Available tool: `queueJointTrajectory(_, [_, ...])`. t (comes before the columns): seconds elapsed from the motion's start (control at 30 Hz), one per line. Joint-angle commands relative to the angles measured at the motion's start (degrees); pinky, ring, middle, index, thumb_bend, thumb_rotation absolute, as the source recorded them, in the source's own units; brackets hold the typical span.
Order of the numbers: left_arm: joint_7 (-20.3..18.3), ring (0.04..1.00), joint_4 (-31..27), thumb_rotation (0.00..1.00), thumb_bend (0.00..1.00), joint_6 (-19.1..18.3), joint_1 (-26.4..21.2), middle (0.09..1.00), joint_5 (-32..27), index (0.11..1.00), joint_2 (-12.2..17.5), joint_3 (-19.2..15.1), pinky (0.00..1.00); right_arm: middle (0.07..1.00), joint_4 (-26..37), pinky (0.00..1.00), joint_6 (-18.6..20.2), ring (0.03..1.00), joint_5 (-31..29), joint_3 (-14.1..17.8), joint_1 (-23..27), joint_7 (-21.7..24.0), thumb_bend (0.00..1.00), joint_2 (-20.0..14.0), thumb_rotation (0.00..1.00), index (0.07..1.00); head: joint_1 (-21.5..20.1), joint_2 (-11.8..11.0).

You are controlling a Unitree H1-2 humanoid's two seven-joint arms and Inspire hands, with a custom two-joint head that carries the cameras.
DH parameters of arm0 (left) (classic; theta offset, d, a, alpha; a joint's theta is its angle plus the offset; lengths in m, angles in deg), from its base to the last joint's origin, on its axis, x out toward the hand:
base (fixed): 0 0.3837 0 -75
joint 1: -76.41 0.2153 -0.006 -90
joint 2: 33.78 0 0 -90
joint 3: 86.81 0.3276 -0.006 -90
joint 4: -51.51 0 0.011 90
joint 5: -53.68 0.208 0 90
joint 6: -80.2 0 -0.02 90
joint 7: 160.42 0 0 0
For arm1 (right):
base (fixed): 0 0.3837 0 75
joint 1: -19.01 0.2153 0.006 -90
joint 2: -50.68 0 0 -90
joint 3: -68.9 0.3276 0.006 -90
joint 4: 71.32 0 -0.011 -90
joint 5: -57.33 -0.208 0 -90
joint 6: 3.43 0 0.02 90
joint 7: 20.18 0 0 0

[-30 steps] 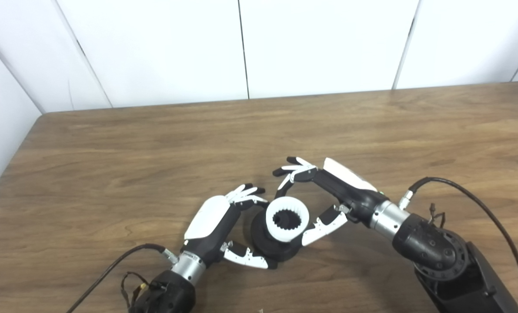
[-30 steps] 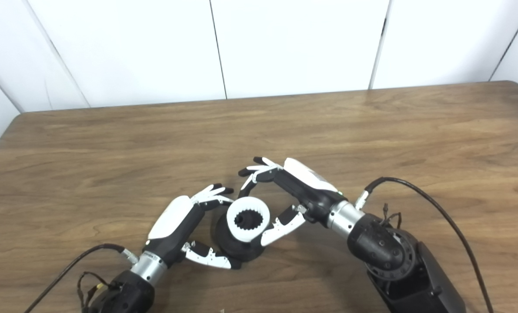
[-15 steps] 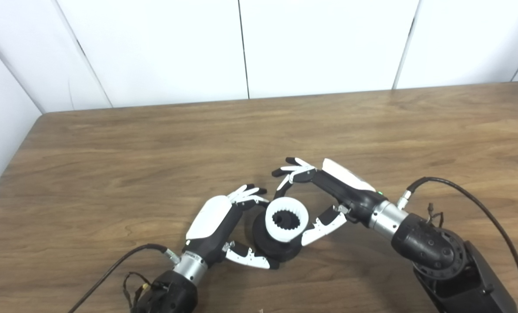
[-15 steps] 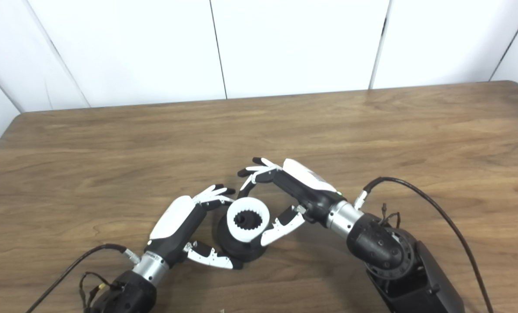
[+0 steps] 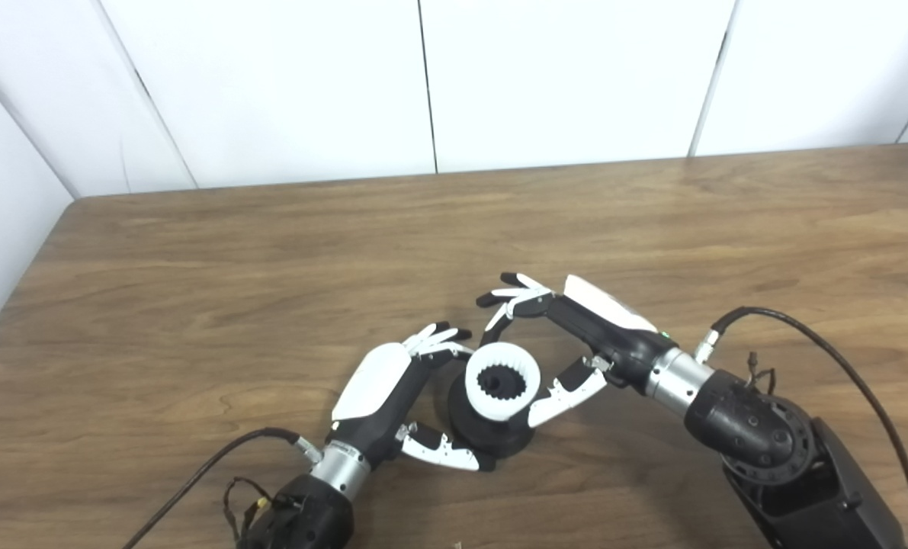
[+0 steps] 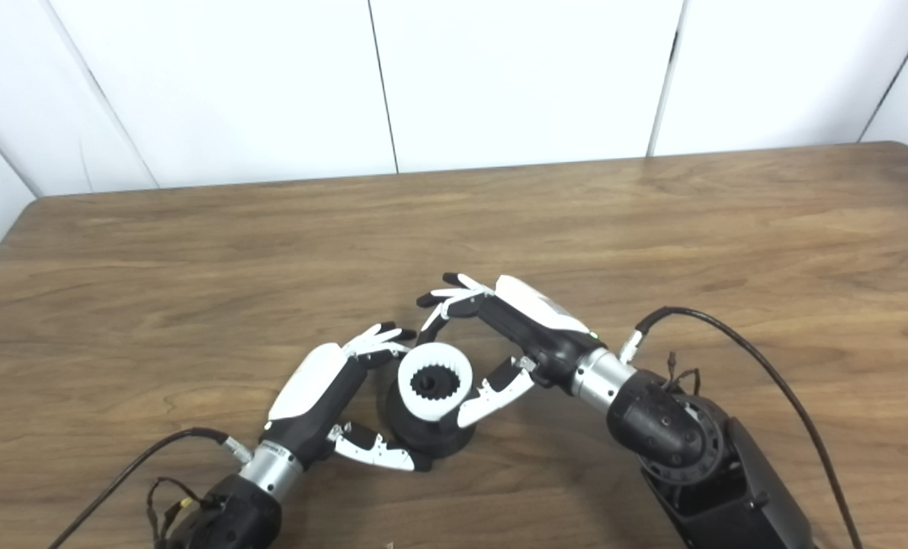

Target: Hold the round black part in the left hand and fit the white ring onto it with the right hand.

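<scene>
Near the table's front edge, the left hand grips the black part. The right hand clasps the white ring just over the part's top.

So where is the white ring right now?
The white ring is held just over the round black part, near the table's front edge, between the left hand and the right hand.
</scene>
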Motion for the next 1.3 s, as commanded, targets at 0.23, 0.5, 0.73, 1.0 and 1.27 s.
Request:
queueJointTrajectory(0.23, [0.66, 0.970, -1.16, 0.20, 0.82, 0.60, -1.41, 0.895, 0.22, 0.617, -0.69, 0.02, 0.95, 0.871, 0.26, 1.00, -2.12, 0.999, 0.59, 0.11, 2.30, 0.19, 0.52, 0.42, 0.16, 0.490, 0.18, 0.41])
queueJointTrajectory(0.5, [0.47, 0.968, -1.58, 0.18, 0.81, 0.21, -1.29, 0.897, 0.19, 0.609, -1.00, -0.13, 0.95, 0.874, 0.45, 1.00, -1.77, 1.000, 1.26, -0.51, 1.85, 0.87, 0.52, 0.42, 0.15, 0.490, 0.37, 0.71])
queueJointTrajectory(0.73, [-0.01, 0.967, -2.31, 0.19, 0.82, -0.42, -1.24, 0.896, 0.70, 0.608, -1.04, -0.14, 0.94, 0.874, 0.09, 1.00, -2.18, 1.000, 1.18, -0.41, 1.71, 0.82, 0.52, 0.35, 0.15, 0.490, 0.42, 1.02])
queueJointTrajectory(1.0, [-0.32, 0.959, -3.43, 0.17, 0.83, -1.32, -1.23, 0.889, 1.67, 0.616, -1.23, -0.26, 0.92, 0.876, -0.05, 1.00, -2.44, 1.000, 0.64, -0.17, 1.32, 1.19, 0.52, -0.29, 0.15, 0.490, 0.76, 1.45])
queueJointTrajectory(1.27, [-0.91, 0.961, -4.22, 0.20, 0.83, -2.16, -0.77, 0.889, 1.29, 0.618, -1.37, -0.26, 0.91, 0.877, -0.73, 1.00, -2.85, 1.000, 1.25, -0.58, 1.16, 2.02, 0.52, -1.45, 0.16, 0.493, 1.03, 1.61])
